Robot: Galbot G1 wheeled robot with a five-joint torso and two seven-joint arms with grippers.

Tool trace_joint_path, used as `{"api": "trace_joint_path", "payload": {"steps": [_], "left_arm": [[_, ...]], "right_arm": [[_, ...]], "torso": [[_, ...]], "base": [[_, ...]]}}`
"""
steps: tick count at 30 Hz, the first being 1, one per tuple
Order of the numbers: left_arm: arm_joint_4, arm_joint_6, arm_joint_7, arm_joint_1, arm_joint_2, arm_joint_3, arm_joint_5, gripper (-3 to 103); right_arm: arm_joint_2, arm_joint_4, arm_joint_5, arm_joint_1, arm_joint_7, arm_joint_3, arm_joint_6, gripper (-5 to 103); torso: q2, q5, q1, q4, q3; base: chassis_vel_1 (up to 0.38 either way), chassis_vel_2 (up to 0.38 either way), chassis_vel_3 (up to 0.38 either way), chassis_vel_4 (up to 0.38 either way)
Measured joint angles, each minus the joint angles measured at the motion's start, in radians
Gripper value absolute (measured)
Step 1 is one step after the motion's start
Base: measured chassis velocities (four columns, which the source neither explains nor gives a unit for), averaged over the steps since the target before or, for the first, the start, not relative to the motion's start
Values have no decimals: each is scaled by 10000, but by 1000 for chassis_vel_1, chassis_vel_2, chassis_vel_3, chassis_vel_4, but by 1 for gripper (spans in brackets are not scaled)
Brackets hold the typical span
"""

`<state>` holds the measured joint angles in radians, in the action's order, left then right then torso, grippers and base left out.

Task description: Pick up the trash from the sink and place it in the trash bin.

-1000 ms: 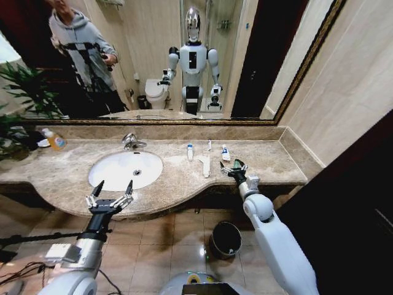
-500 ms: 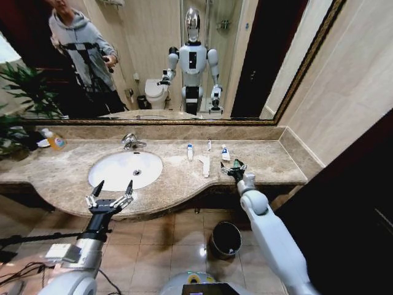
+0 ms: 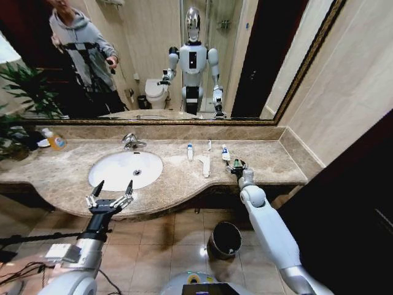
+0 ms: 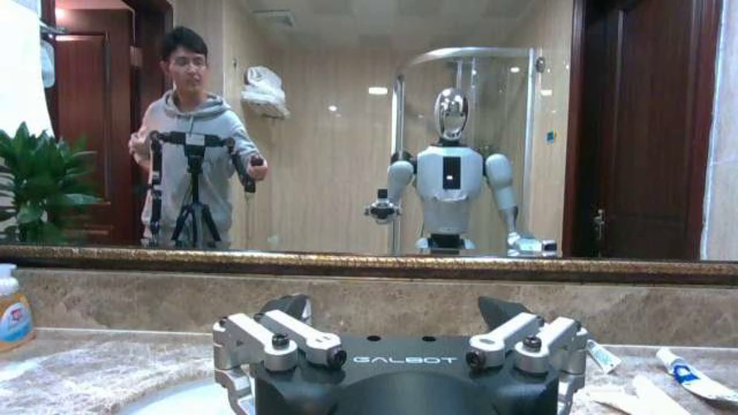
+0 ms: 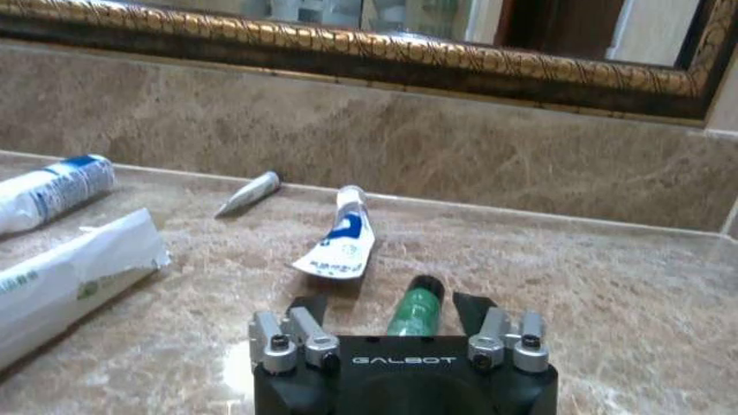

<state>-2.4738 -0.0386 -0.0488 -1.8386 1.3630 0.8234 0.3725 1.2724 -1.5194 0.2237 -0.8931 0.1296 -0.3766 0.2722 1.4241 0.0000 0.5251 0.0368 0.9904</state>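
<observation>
The right end effector (image 5: 398, 322) rests low over the marble worktop (image 3: 172, 178), at about 3 o'clock from the sink (image 3: 126, 169). Its two fingers stand apart with the tiny green bottle (image 5: 413, 308) lying on its side between them; they do not appear to press on it, so nothing is held.

Just past the bottle, at 12 o'clock from the end effector, lies a flattened white tube with blue marks (image 5: 340, 244). A thin white stick (image 5: 247, 194) sits further back toward the wall, and a rounder blue-marked tube (image 5: 52, 192) and a flat white packet (image 5: 69, 277) lie at about 9 to 10 o'clock.

The bottle looks light, rigid and smooth, and being round it may roll or squirt out of a loose pinch. The likely best hold is across the middle of its body, square to its long axis.

The left end effector (image 3: 109, 195) hovers with fingers spread wide and empty at the worktop's near edge, at 6 o'clock from the sink. The trash bin (image 3: 226, 238) stands on the floor below the worktop.
</observation>
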Motion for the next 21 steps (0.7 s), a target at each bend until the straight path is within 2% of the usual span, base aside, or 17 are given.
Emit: {"api": "trace_joint_path", "payload": {"steps": [2,8,10,11,14,17,19,21], "left_arm": [[0,0,0,0,0,0,0,100],[0,0,0,0,0,0,0,100],[0,0,0,-1,0,0,0,100],[0,0,0,0,0,0,0,100],[0,0,0,0,0,0,0,100],[0,0,0,0,-1,0,0,100],[0,0,0,0,0,0,0,100],[0,0,0,0,0,0,0,100]], "right_arm": [[4,8,4,-13,5,-8,16,73],[-7,10,71,-180,19,-115,64,53],[-10,5,76,-187,19,-119,64,53],[-47,-73,132,-280,30,-151,64,45],[-93,-181,209,-377,73,-168,72,41],[-187,-378,318,-523,131,-196,113,25],[-209,-430,336,-556,149,-205,116,25],[-287,-666,408,-703,190,-237,158,15]], "torso": [[0,0,0,0,0],[0,0,0,1,-1],[0,0,-1,1,-1],[0,0,-1,0,-1],[0,0,-1,0,-1],[0,0,-1,0,0],[0,0,-1,0,-1],[0,1,-1,0,-1]], "base": [[0,0,0,0],[0,0,0,0],[0,0,0,0],[0,0,0,0],[0,0,0,0],[0,0,0,0],[0,0,0,0],[0,0,0,0]]}}
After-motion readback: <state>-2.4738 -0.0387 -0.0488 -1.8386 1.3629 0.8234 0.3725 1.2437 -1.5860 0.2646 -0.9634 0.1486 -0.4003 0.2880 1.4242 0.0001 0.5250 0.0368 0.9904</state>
